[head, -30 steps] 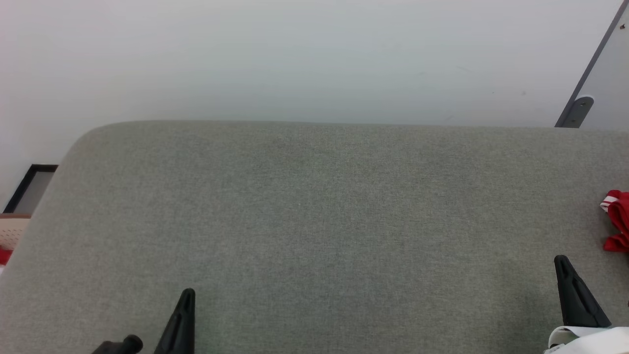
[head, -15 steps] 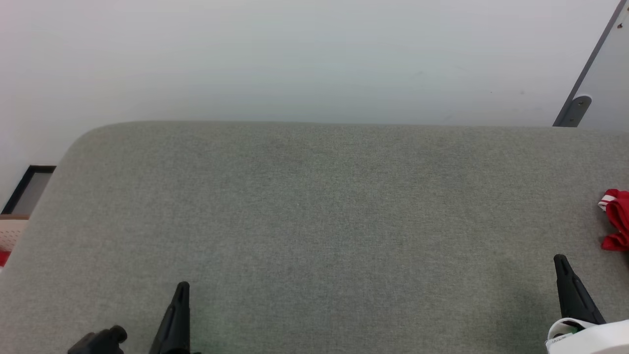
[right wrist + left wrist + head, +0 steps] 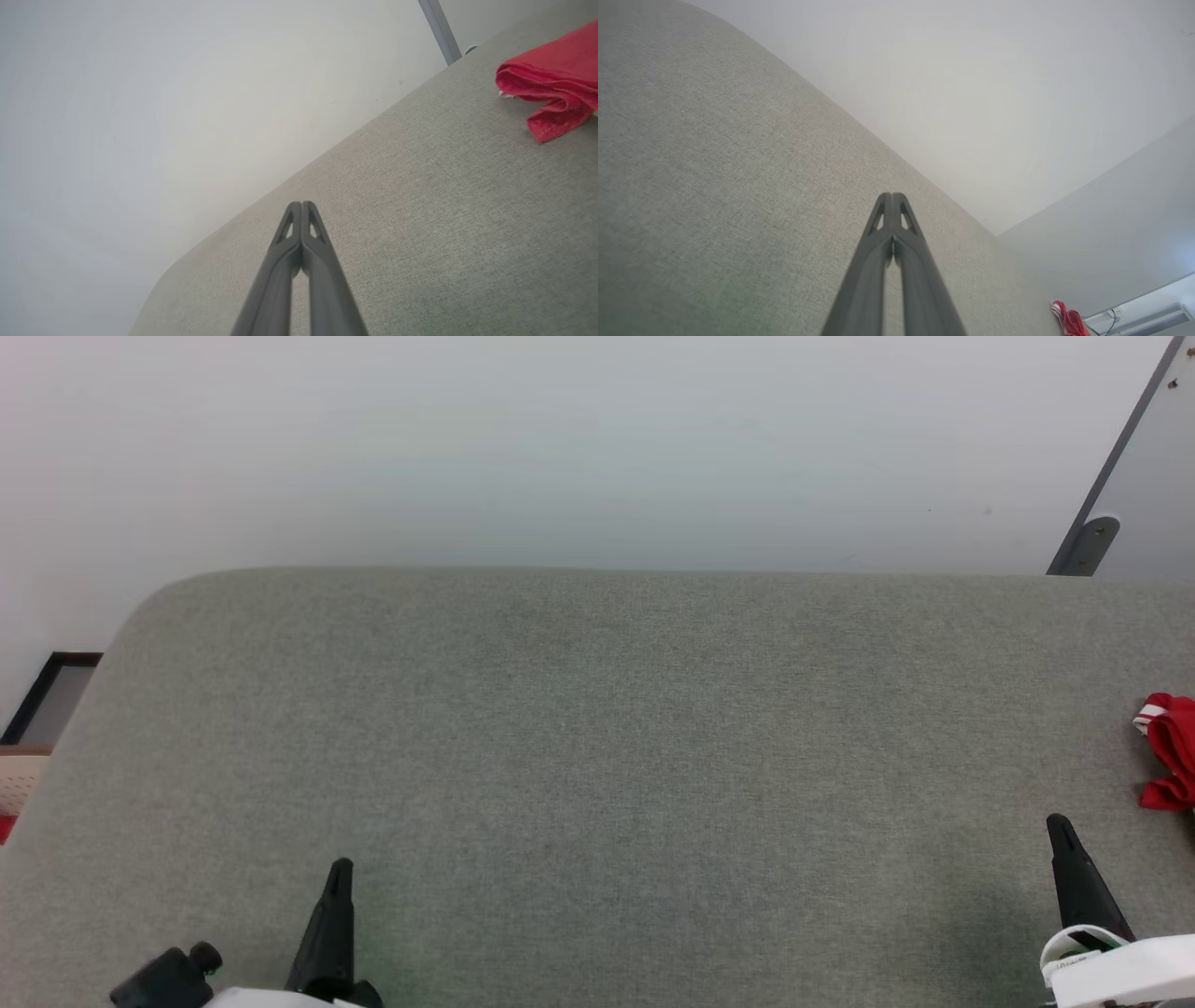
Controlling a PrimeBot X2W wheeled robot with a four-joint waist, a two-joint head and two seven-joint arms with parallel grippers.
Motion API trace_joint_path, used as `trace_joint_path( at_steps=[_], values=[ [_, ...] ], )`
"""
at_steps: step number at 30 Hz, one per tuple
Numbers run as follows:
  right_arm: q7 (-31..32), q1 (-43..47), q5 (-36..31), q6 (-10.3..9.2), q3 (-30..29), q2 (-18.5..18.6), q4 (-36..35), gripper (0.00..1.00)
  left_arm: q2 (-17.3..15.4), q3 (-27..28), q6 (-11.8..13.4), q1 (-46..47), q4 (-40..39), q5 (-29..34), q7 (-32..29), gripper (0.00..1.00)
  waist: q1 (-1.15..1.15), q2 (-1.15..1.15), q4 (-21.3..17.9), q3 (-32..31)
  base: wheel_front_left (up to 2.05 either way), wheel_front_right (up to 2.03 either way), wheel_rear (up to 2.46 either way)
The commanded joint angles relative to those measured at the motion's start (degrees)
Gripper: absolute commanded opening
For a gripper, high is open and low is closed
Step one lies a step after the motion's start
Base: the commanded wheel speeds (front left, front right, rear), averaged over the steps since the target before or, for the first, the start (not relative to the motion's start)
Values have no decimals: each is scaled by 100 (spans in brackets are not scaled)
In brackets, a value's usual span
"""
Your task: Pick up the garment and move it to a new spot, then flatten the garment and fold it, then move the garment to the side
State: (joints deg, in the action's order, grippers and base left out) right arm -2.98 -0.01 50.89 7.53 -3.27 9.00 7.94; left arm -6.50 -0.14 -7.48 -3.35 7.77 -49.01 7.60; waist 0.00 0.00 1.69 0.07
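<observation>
Garment [image 3: 1169, 751], red, bunched at right edge of head view on grey pad [image 3: 597, 737], left gripper [image 3: 340, 868] lower left, right gripper [image 3: 1056, 823] lower right; left wrist view: jaws together, garment [image 3: 1069, 319] lower right; right wrist view: jaws together, garment [image 3: 551, 79] upper right.

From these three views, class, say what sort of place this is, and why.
Probably an indoor workroom or lab: a grey fabric-covered surface against a plain white wall, with a red garment bunched on it.
</observation>
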Motion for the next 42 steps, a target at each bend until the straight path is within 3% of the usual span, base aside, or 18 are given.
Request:
trace_joint_path(
  at_steps=[1,42],
  values=[
    [21,-150,160,-1,-37,14,-42,0,-15,31,-1,146,-48,-166,-25,0,0,0,-2,0,0,0,0],
    [543,-447,2396,-4,-202,-337,319,0,107,269,-1,612,316,-2603,-708,0,0,0,-79,5,0,0,0]
  ],
)
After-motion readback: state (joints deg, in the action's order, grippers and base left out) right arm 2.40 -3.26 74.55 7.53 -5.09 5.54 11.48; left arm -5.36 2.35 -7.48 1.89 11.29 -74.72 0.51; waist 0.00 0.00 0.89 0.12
